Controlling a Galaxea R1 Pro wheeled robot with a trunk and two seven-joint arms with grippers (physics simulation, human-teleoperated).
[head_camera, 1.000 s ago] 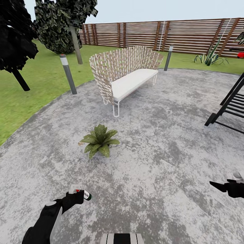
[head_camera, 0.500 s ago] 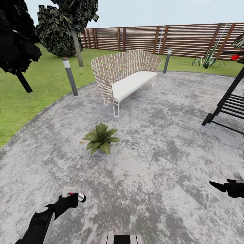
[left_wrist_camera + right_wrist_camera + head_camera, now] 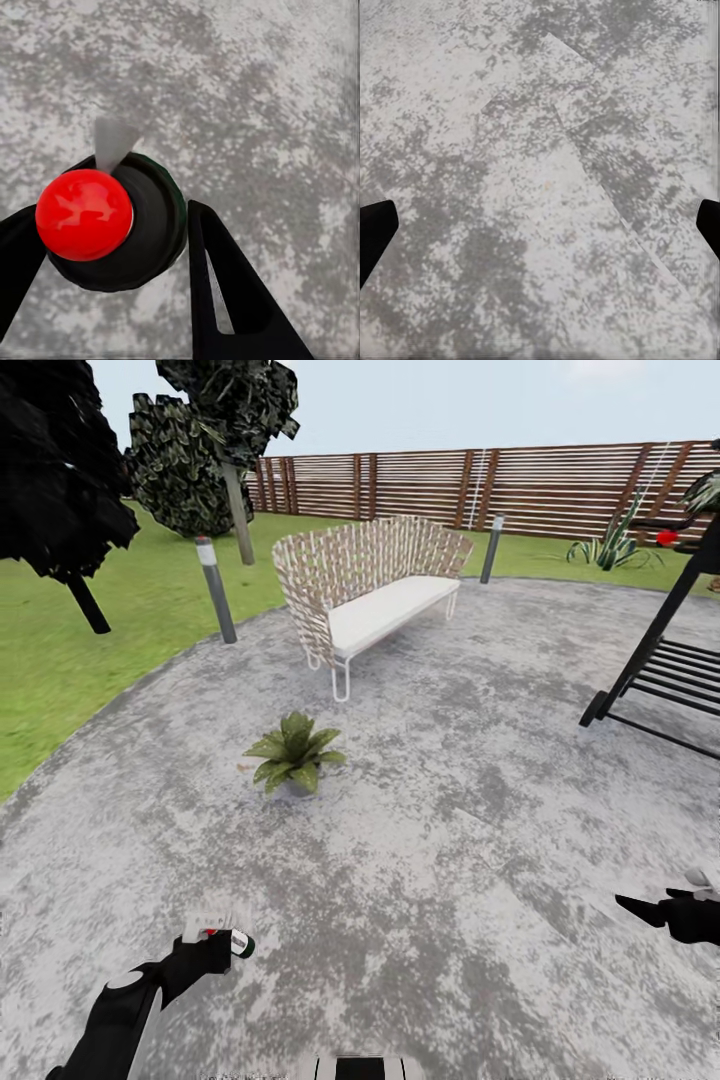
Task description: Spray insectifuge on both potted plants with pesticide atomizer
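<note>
My left gripper (image 3: 212, 945) is shut on the pesticide atomizer (image 3: 231, 940), held low at the bottom left over the grey paving. In the left wrist view the atomizer (image 3: 127, 225) is seen end-on, a dark round body with a red cap, with a black finger (image 3: 225, 292) on each side. One potted plant (image 3: 293, 752), a small rosette of pointed green leaves, stands on the paving ahead of that gripper, well apart from it. My right gripper (image 3: 650, 910) hangs at the right edge, fingers spread wide in the right wrist view with bare paving between them.
A woven bench with a white cushion (image 3: 372, 592) stands beyond the plant. A black slatted frame (image 3: 665, 660) is at the right. Grey bollards (image 3: 217, 588) (image 3: 490, 548) edge the paving, with lawn, trees (image 3: 60, 470) and a brown slatted fence (image 3: 480, 480) behind.
The whole view has shifted, so the camera moved; the plant and bench look slightly farther. My left arm with the atomizer drew down and to the left. The right gripper stays put.
</note>
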